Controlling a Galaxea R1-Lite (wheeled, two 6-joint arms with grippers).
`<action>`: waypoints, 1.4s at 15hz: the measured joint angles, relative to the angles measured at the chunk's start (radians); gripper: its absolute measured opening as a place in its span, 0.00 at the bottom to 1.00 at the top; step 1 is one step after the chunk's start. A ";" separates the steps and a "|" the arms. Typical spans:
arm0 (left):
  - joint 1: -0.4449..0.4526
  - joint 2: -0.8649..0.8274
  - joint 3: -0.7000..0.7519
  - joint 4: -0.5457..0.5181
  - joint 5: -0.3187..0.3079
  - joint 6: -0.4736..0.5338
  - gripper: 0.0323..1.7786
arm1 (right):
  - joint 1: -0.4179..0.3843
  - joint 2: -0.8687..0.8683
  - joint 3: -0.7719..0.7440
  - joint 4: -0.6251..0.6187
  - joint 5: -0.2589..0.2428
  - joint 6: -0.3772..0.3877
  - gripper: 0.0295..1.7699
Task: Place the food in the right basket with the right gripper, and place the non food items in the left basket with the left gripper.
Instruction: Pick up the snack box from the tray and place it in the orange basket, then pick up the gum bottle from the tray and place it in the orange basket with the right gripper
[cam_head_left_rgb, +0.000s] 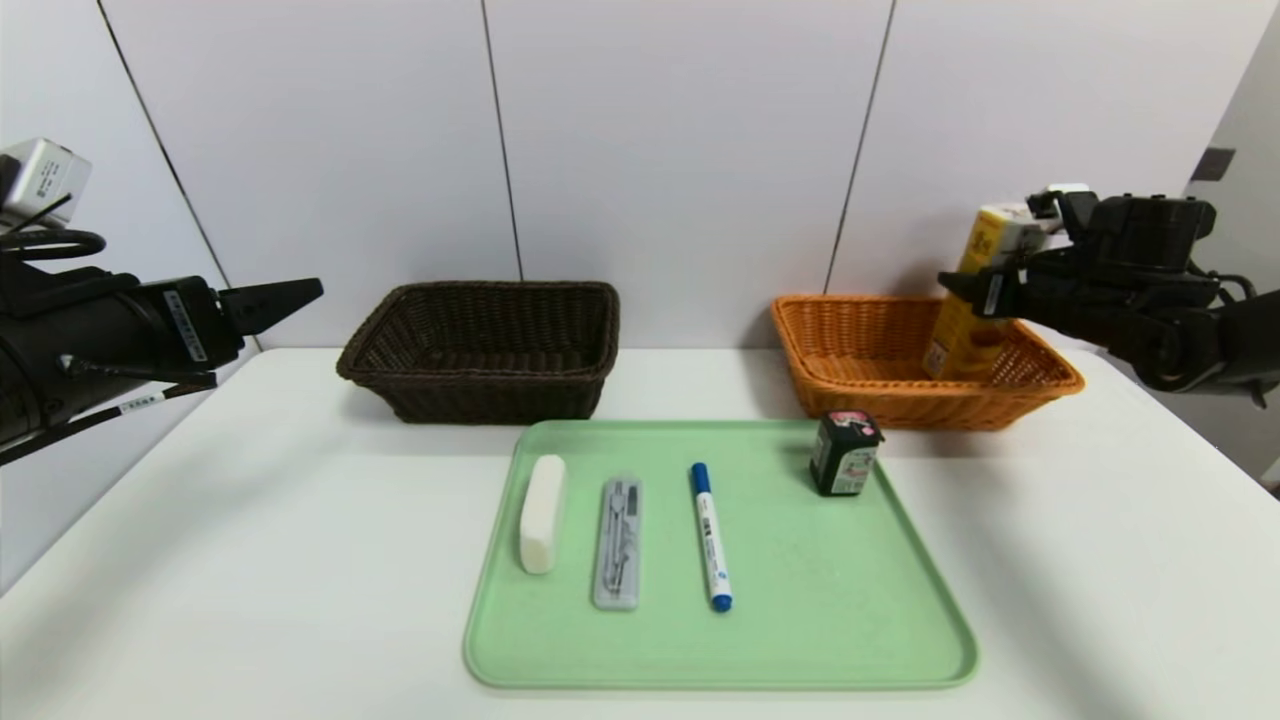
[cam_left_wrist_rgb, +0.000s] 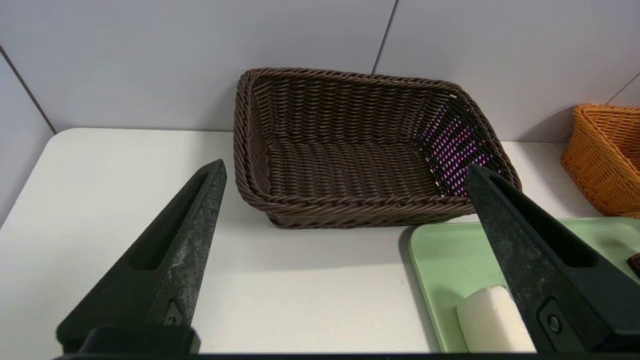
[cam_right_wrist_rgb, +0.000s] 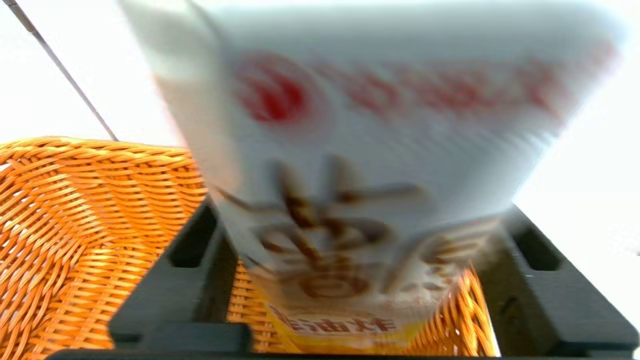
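Well, carton (cam_head_left_rgb: 962, 345): upright, slightly tilted, in the orange basket (cam_head_left_rgb: 900, 398), between the right gripper's 2 jaws.
Right gripper (cam_right_wrist_rgb: 362, 209): open around the carton.
Packet (cam_head_left_rgb: 846, 455): on the tray (cam_head_left_rgb: 800, 640), below the right gripper.
Left gripper (cam_left_wrist_rgb: 346, 166): open, left of the dark basket (cam_head_left_rgb: 480, 385).
Block (cam_head_left_rgb: 542, 515), case (cam_head_left_rgb: 618, 545), marker (cam_head_left_rgb: 711, 540): 3 items between the hands, on the tray.

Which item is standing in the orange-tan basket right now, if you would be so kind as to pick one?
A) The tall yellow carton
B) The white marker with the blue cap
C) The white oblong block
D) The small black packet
A, since the tall yellow carton stands tilted inside the orange-tan basket, while the other three all lie or stand on the green tray.
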 joint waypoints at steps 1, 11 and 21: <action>0.000 0.000 0.000 0.000 0.000 0.000 0.95 | 0.000 -0.010 0.005 0.007 0.000 -0.001 0.80; 0.000 -0.005 -0.002 0.000 0.000 -0.003 0.95 | -0.040 -0.355 0.250 0.270 0.004 -0.035 0.92; 0.000 -0.001 0.017 0.000 0.001 -0.004 0.95 | 0.183 -0.882 0.781 0.216 0.101 -0.037 0.95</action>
